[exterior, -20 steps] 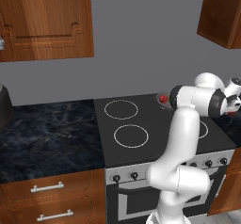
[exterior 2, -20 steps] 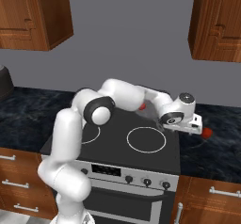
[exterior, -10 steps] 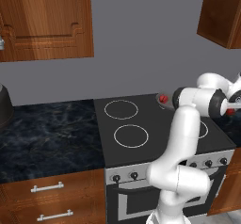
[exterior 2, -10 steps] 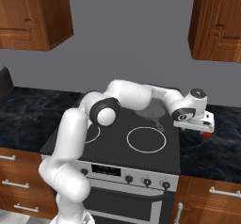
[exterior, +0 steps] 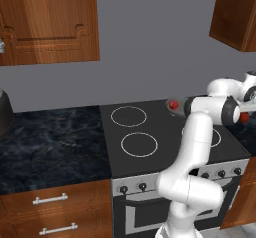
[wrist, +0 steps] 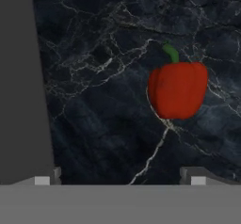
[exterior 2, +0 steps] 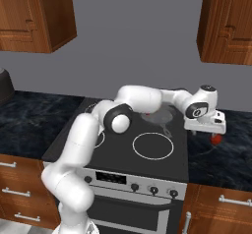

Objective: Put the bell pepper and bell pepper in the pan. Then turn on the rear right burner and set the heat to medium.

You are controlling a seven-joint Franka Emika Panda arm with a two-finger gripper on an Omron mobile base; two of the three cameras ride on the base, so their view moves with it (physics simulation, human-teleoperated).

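- The arm reached far to the right, and the claw [exterior 2: 205, 131] hung above the dark marble tabletop [exterior 2: 221, 159] just right of the cooktop [exterior 2: 123, 152].
- In the hand view the claw's two fingertips [wrist: 190, 176] stood wide apart with nothing between them, looking straight down at the marble.
- One bell pepper [wrist: 178, 89], red with a green stem, lay on the tabletop, up and to the right of the gap between the fingertips in that view, not touched by either.
- The same pepper showed in the right base view [exterior 2: 215, 139] just below the claw's right end, and in the left base view as a red patch [exterior: 244, 117] partly hidden behind the arm.
- The second bell pepper [exterior: 173, 104] sat at the rear of the cooktop, at the edge of the pan [exterior: 178, 110]; whether it lay inside the pan could not be told.
- The pan [exterior 2: 160, 117] rested on the rear right part of the cooktop, only partly hidden behind the arm.
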